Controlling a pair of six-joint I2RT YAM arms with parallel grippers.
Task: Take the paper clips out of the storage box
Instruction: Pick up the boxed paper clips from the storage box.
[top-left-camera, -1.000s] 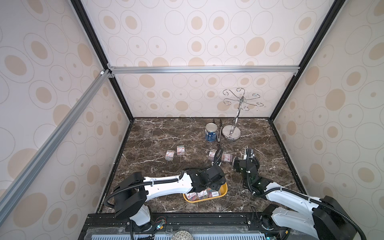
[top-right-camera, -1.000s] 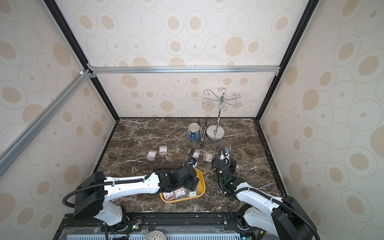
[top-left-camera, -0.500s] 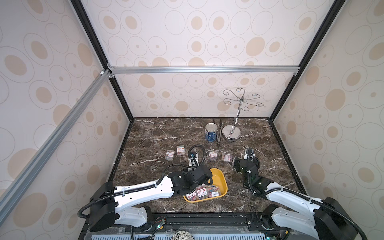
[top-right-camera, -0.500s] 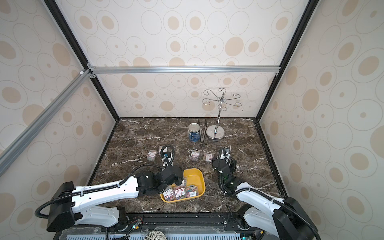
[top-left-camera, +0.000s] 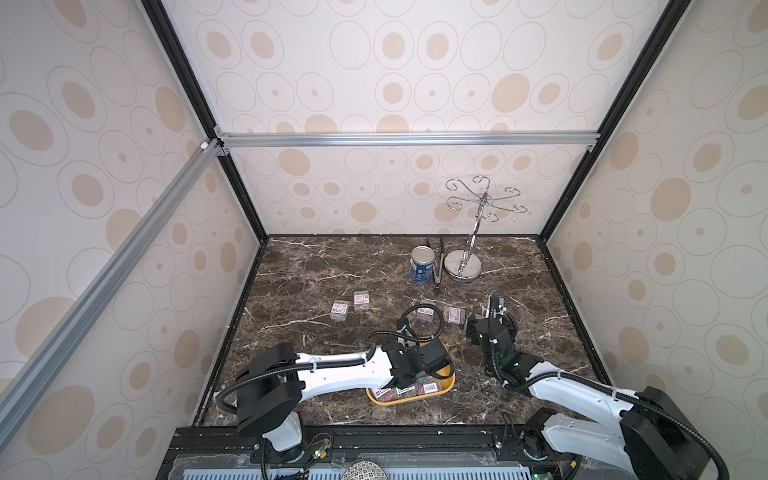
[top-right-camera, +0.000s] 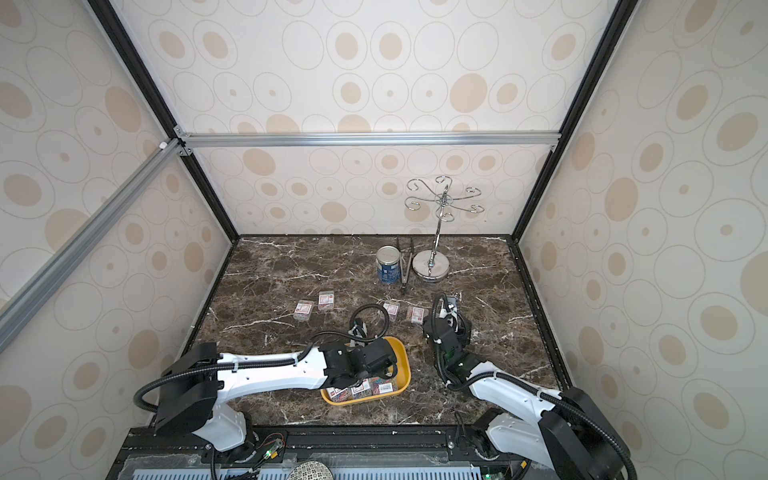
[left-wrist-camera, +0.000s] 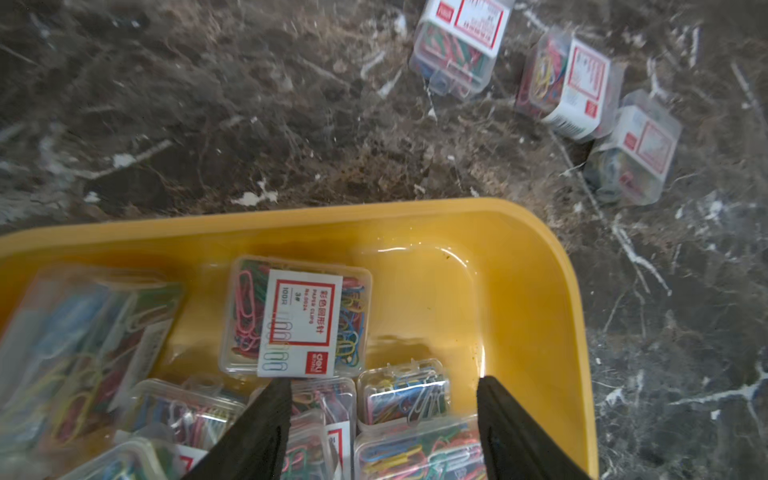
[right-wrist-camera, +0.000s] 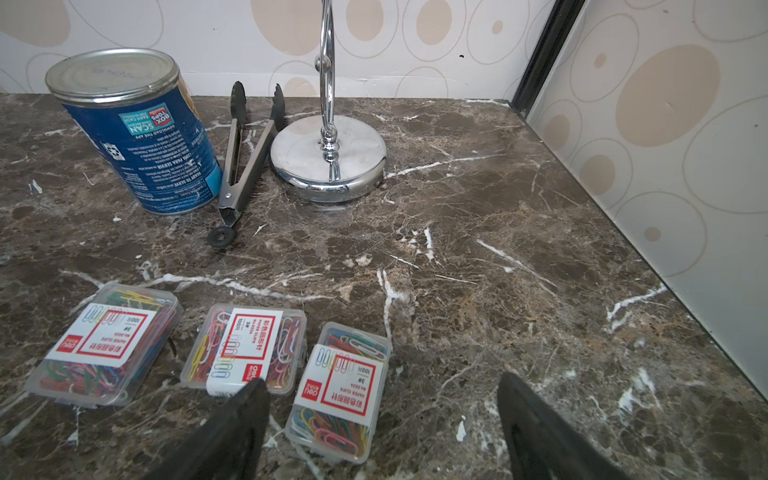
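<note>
Swung back over the shallow yellow plastic storage box (left-wrist-camera: 540, 291) at six o'clock on the counter (top-left-camera: 332, 257), my left hand (left-wrist-camera: 380, 380) hangs spread, empty, directly above the clear plastic cases of paper clips (left-wrist-camera: 297, 320) left inside; my right hand (right-wrist-camera: 380, 378), also released, idles farther off at two o'clock.

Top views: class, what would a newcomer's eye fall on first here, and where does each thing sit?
The yellow storage box near the front edge of the table stands out, crowded with clear cases of multicoloured paper clips, the left claw open above them. More cases lie scattered mid-table, and a chrome hook stand rises by the back wall.
</note>
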